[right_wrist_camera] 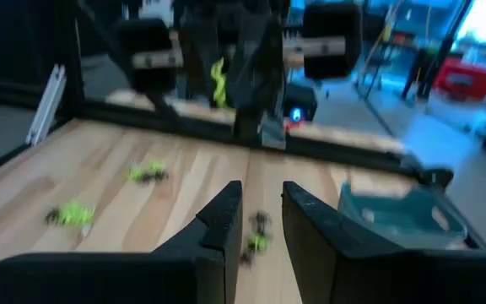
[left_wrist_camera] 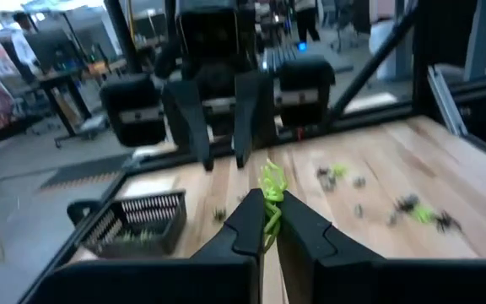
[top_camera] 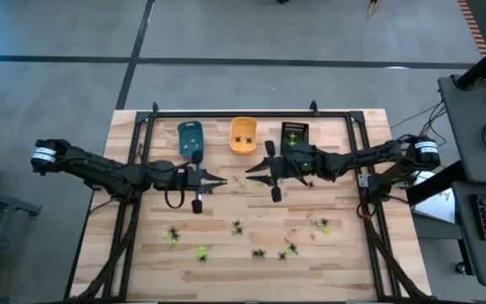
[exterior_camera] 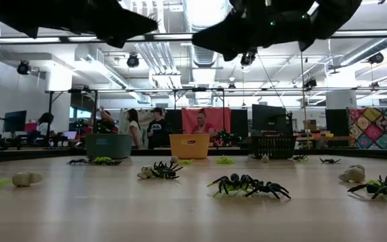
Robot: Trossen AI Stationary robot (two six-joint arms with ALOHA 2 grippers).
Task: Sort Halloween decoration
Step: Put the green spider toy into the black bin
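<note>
Over the pale wooden slatted table [top_camera: 251, 211], the left gripper [left_wrist_camera: 267, 221] hangs in mid-air, pinched tight on a yellow-green plastic spider [left_wrist_camera: 271, 196], facing the right gripper [right_wrist_camera: 261, 211], whose fingers stand slightly parted and empty. More tiny black and yellow-green spider figures [top_camera: 258, 251] lie scattered along the table's near side.

Both arms' upper parts beyond the low view's top edge
</note>
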